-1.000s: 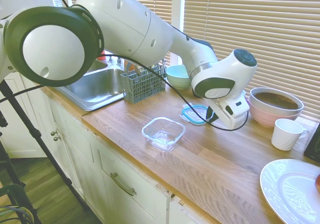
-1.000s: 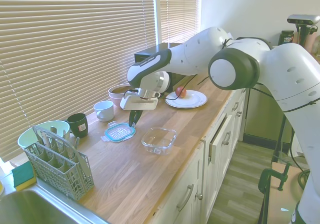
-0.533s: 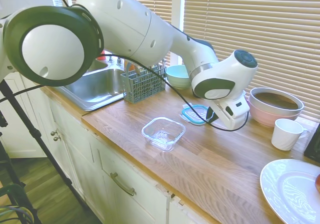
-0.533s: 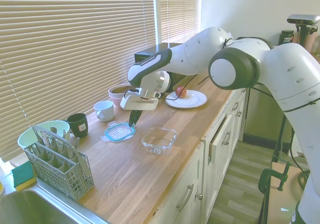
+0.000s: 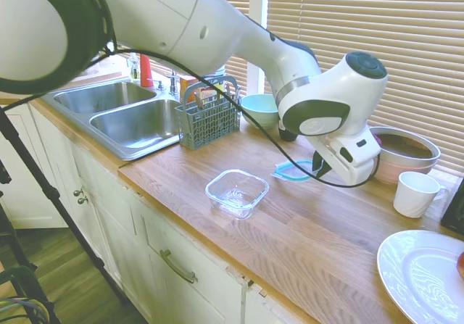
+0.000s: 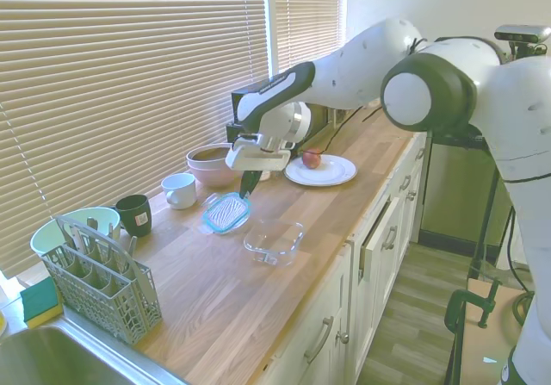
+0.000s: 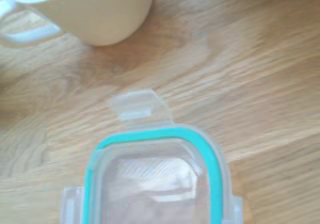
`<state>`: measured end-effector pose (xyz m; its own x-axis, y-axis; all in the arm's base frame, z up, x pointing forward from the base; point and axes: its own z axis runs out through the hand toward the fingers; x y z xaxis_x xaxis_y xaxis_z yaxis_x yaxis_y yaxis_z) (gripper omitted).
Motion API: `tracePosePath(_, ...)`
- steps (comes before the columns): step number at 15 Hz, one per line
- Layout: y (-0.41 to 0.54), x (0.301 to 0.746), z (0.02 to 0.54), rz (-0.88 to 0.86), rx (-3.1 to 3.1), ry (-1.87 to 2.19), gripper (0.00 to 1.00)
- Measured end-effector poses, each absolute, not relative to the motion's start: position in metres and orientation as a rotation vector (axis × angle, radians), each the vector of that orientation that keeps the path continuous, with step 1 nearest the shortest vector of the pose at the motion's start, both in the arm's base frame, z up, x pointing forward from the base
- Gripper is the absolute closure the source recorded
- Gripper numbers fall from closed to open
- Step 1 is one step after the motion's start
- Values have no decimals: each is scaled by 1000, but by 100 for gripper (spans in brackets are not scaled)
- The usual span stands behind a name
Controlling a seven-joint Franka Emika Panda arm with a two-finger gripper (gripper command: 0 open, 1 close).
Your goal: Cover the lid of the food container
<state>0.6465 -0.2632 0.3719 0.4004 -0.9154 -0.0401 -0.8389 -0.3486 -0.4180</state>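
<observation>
The lid, clear with a light blue rim, hangs tilted above the wooden counter, clear of the surface. My gripper is shut on the lid's edge nearest the white plate. From the first exterior view the lid shows almost edge-on, just left of the gripper. The wrist view has the lid close up, one snap tab pointing at a white mug. The food container, a small square clear dish, sits open near the counter's front edge, in front of and below the lid.
A white mug, a pink bowl and a dark mug line the blinds side. A white plate with a red apple lies beyond the gripper. A cutlery basket, green bowl and sink stand on the container's other side.
The gripper has risen and carried the lid up off the counter, away from the cutlery basket. The lid now hangs tilted in the air. The container has not moved.
</observation>
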Motion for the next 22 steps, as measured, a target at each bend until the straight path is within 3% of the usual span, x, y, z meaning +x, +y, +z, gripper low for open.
tracePosePath(10, -301, 567, 439, -384, -2363, 1550, 100)
tracePosePath(16, -271, 541, 495, -454, -2580, 1396, 100)
tracePosePath(22, -219, 538, 507, -449, -2767, 1223, 100)
